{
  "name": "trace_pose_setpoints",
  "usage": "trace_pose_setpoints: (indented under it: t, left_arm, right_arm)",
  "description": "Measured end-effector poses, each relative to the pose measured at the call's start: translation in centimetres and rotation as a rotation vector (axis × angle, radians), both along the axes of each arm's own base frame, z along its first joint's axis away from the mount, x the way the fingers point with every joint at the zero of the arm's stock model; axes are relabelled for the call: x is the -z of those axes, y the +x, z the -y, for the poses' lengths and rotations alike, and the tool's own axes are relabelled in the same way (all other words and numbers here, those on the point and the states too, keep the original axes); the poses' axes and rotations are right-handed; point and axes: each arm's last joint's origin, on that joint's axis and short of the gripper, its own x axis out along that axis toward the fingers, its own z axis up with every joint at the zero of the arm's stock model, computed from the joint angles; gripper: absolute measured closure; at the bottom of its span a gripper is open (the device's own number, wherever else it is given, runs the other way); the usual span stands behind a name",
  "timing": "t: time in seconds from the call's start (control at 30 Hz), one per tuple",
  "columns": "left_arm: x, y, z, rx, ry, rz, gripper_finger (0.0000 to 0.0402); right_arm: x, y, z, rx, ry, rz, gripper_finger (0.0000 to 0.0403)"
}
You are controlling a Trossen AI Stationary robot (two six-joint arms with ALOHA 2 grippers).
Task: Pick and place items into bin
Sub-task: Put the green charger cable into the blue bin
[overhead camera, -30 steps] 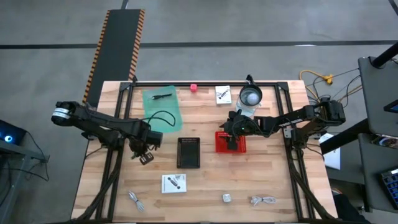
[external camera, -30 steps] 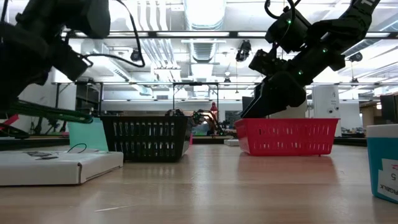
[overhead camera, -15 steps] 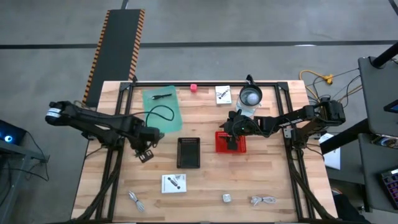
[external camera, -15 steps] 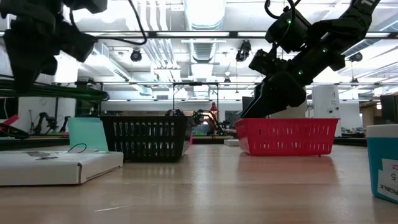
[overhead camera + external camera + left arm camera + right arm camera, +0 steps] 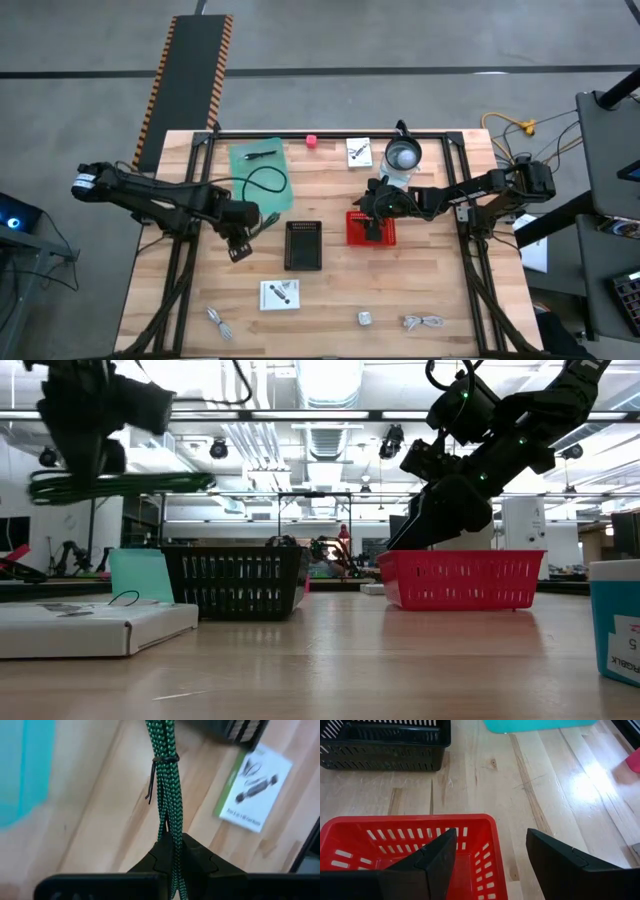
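- Light wood-plank table (image 5: pixel 330 290) with black frame rails; grey concrete floor around it; striped ramp at far left.
- Beyond the table, in the low view: workshop hall with ceiling lights, pipes and white pillars.
- Green braided cable (image 5: pixel 168 795), bundled and bound by a thin black tie, held in the air left of the black bin (image 5: pixel 304 245); loop of the left arm's own black wire trailing over the teal mat (image 5: pixel 260 172).
- Left gripper (image 5: pixel 170 851): jaws pressed together, pinching the cable.
- Right gripper (image 5: pixel 490 855): jaws spread, nothing between them, above the red bin (image 5: pixel 410 847).
- On the table: pen (image 5: pixel 261 155) on the mat, pink blob (image 5: pixel 312 141) at far edge, far card (image 5: pixel 359 152) beside the jug (image 5: pixel 403 156), near card (image 5: pixel 280 294), clip (image 5: pixel 218 321), cube (image 5: pixel 366 318), cable bundle (image 5: pixel 423 321) along near edge.
- Print on the cards too small to read; teal box (image 5: pixel 616 620) at low view's right, partial letters only.
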Motion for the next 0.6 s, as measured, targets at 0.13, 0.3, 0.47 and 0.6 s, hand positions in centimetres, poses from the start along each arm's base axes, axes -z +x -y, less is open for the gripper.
trace_pose_setpoints:
  t: [0.13,0.3,0.47,0.6]
  left_arm:
    - [-0.9,0.5,-0.1,0.014,0.048,0.063,0.0393]
    - [-1.3,0.9,-0.3,-0.007,0.129,0.112,0.0393]
    - [-1.1,1.1,-0.4,-0.021,0.172,0.097,0.0393]
    - [-1.0,1.3,-0.4,-0.003,0.184,0.101,0.0393]
  right_arm:
    - [0.0,0.0,0.0,0.000,0.000,0.000,0.0179]
    - [0.0,0.0,0.0,0.000,0.000,0.000,0.0179]
    - [0.0,0.0,0.0,0.000,0.000,0.000,0.0179]
    - [0.0,0.0,0.0,0.000,0.000,0.000,0.0179]
